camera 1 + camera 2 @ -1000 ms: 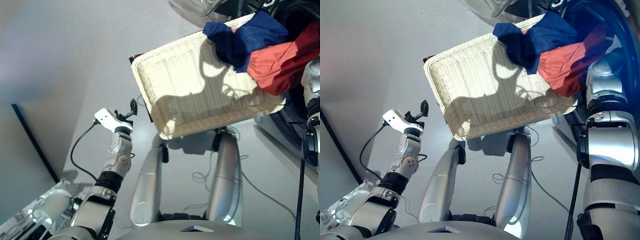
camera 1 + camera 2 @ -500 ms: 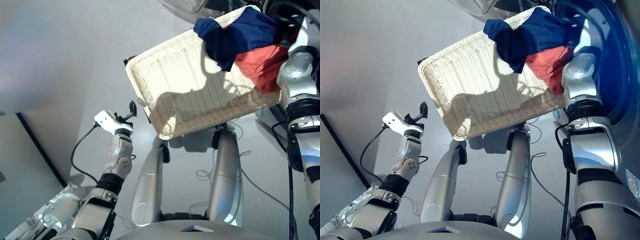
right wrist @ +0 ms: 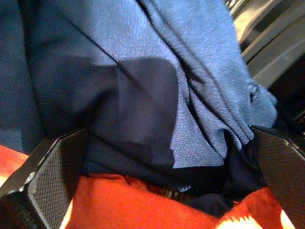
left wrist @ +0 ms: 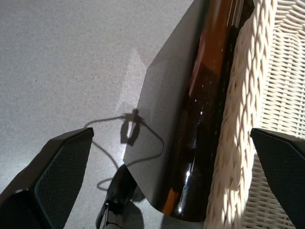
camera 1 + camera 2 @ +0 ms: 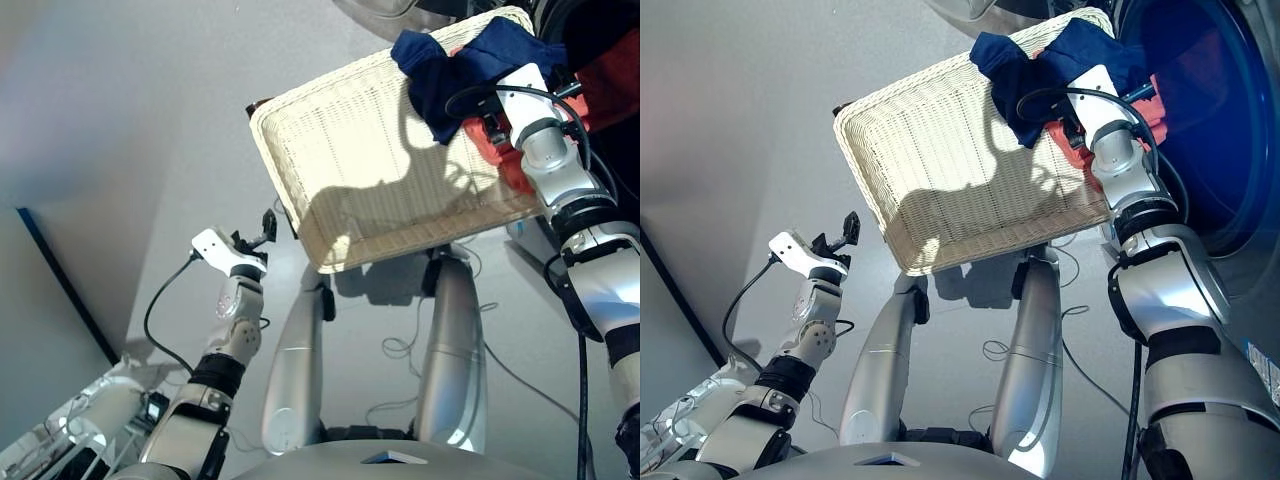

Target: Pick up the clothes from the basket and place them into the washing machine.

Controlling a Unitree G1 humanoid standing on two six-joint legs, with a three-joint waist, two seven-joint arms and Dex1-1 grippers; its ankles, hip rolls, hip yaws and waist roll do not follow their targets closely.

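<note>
A crumpled navy blue garment (image 5: 455, 70) lies over a coral red garment (image 5: 478, 135) at the far right corner of the cream woven basket (image 5: 340, 150), beside the dark washing machine (image 5: 1200, 120) drum opening. The right tool (image 3: 157, 138) hovers over the pile, fingers spread wide, gripping nothing. The left tool (image 4: 167, 181), also spread open and empty, sits near the basket's left rim over grey floor (image 5: 120, 110).
</note>
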